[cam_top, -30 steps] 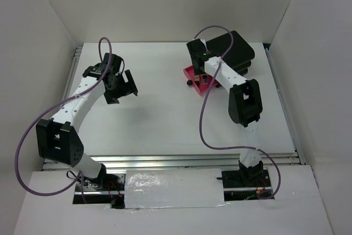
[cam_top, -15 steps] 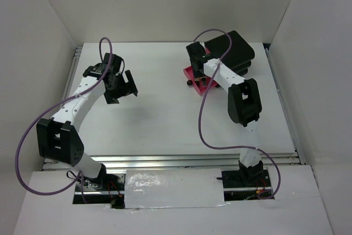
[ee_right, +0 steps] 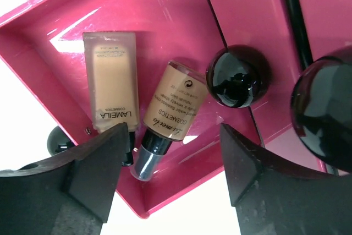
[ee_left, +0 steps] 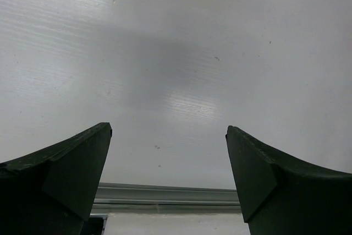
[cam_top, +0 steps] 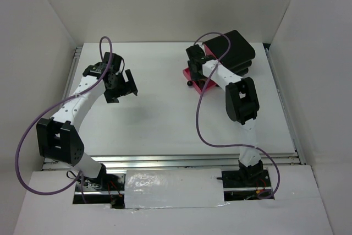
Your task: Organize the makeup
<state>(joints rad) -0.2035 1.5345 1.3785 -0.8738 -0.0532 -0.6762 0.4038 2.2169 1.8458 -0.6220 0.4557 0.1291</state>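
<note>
We see the right gripper [ee_right: 171,135] with its jaws parted and holding nothing, hanging low over the open pink drawer [ee_right: 165,9], which juts from the black box [cam_top: 235,50] near the far right corner of the table [cam_top: 159,114]. Two tan bottles lie side by side in that drawer, necks toward its front wall: a flat one [ee_right: 110,81] and a round one [ee_right: 170,105]. The left gripper [ee_left: 169,130] hangs wide open over bare table toward the left edge, gripping nothing. We cannot see the compacts or sachets in any view. The main risk, as we judge it, is in the lift-out. The fingers sit close above the round bottle and the front wall, so a slanted rise could clip the wall or the drawer's knob [ee_right: 56,140] and drag the drawer or the whole box. The round bottle may also roll if nudged. Pushing the drawer shut off-centre could skew it, or slide the box toward the far edge. The neighbouring knob [ee_right: 237,75] stands close enough to snag a finger.
</note>
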